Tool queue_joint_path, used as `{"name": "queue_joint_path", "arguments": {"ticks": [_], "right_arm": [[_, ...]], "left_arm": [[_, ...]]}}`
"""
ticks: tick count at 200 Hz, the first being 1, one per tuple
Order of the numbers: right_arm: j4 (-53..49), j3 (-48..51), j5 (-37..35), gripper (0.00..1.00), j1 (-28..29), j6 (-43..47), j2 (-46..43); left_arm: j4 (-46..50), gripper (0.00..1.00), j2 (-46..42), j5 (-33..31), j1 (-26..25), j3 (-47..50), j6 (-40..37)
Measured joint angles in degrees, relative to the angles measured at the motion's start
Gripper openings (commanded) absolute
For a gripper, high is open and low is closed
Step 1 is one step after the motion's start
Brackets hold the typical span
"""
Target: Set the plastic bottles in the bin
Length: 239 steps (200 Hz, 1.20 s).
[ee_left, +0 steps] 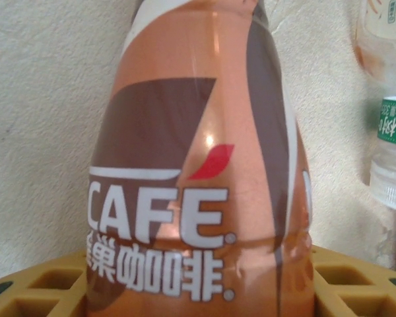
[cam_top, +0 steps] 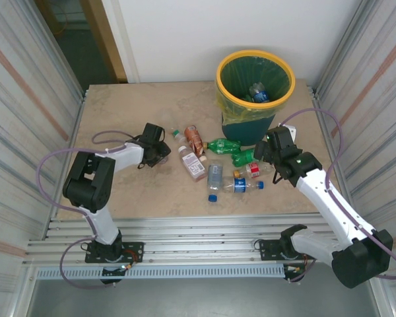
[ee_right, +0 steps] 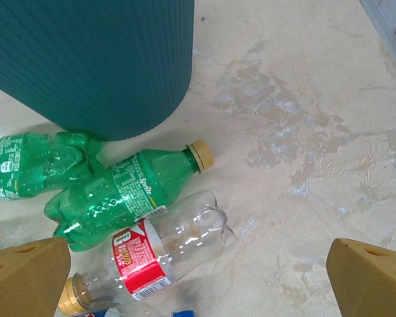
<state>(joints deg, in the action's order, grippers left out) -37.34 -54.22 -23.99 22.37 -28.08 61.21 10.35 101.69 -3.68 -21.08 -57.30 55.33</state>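
At far right corner of surface (cam_top: pixel 119 112): bin (cam_top: pixel 247 129), one bottle (cam_top: pixel 259 92) inside; remaining plastic bottles (cam_top: pixel 214 175) strewn mid-surface. Left tool (cam_top: pixel 157 149) narrow, clasping brown-orange bottle (ee_left: pixel 198 165); right tool (ee_right: pixel 198 277) wide, empty.

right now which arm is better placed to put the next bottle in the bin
Likely left: the brown cafe bottle sits between the left fingers. The right fingers are open and empty above a green bottle beside the bin.

Teal bin (cam_top: pixel 251 125), yellow-rimmed and green-lined, stands upright at one o'clock on the surface (cam_top: pixel 119 119), one bottle (cam_top: pixel 259 92) inside; green, clear and brown-orange plastic bottles (cam_top: pixel 214 175) lie scattered toward its seven o'clock.
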Motion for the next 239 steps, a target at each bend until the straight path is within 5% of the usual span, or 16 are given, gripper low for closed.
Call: {"name": "queue_joint_path", "arguments": {"ticks": [131, 239], "right_arm": [[0.0, -0.4, 1.0, 0.98, 0.0, -0.5, 1.1], [3.3, -0.9, 7.2, 0.98, 2.6, -1.9, 1.1]], "left_arm": [[-0.8, 0.38, -9.9, -0.4, 0.0, 8.7, -5.7], [-7.0, 0.38, -31.1, 2.5, 0.0, 18.8, -16.7]]}}
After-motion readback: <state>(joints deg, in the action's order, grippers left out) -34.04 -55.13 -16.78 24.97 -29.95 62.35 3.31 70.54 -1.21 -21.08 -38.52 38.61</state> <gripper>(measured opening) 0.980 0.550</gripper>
